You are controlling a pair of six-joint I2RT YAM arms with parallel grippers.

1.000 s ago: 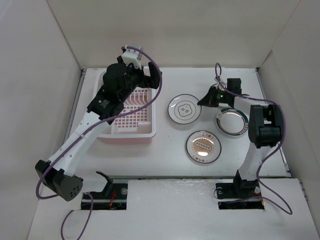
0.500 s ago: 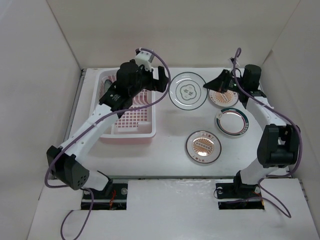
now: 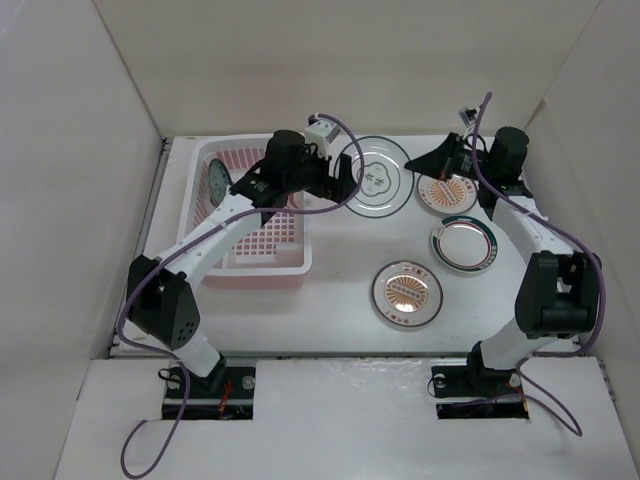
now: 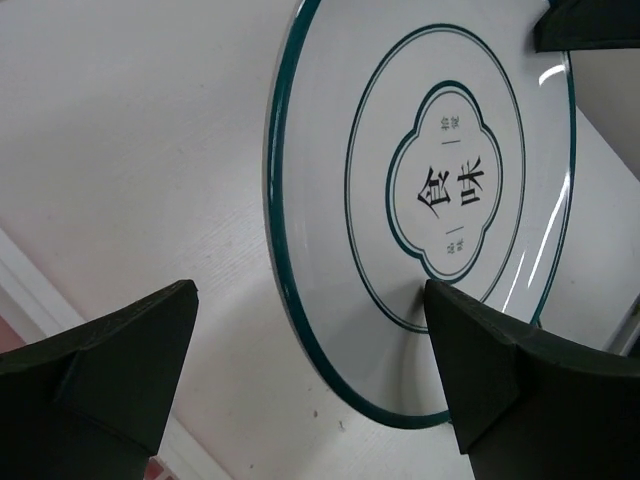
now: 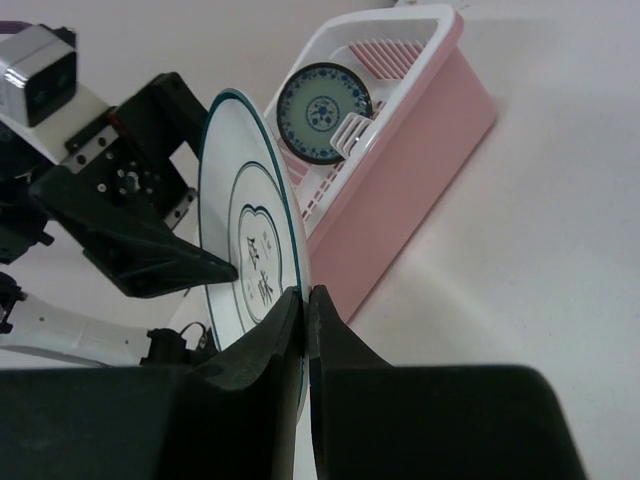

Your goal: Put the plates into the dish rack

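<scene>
A white plate with dark green rings (image 3: pixel 378 178) is held on edge above the table at the back. My right gripper (image 3: pixel 428 167) is shut on its right rim; the right wrist view shows the jaws (image 5: pixel 306 300) pinching that plate (image 5: pixel 245 250). My left gripper (image 3: pixel 348 180) is open at the plate's left edge. In the left wrist view the plate (image 4: pixel 420 190) stands between the spread fingers (image 4: pixel 130 350), with the right finger in front of its face. The pink-white dish rack (image 3: pixel 255 264) holds one blue-patterned plate (image 3: pixel 217 182), also in the right wrist view (image 5: pixel 323 100).
An orange sunburst plate (image 3: pixel 447 193) lies under the right arm. A green-rimmed plate (image 3: pixel 463 243) and another orange plate (image 3: pixel 406 292) lie on the table's right half. The left arm reaches across the rack (image 5: pixel 400 150). White walls enclose the table.
The right gripper lifted the white plate off the table. The left arm swung right from over the rack to the plate's left edge.
</scene>
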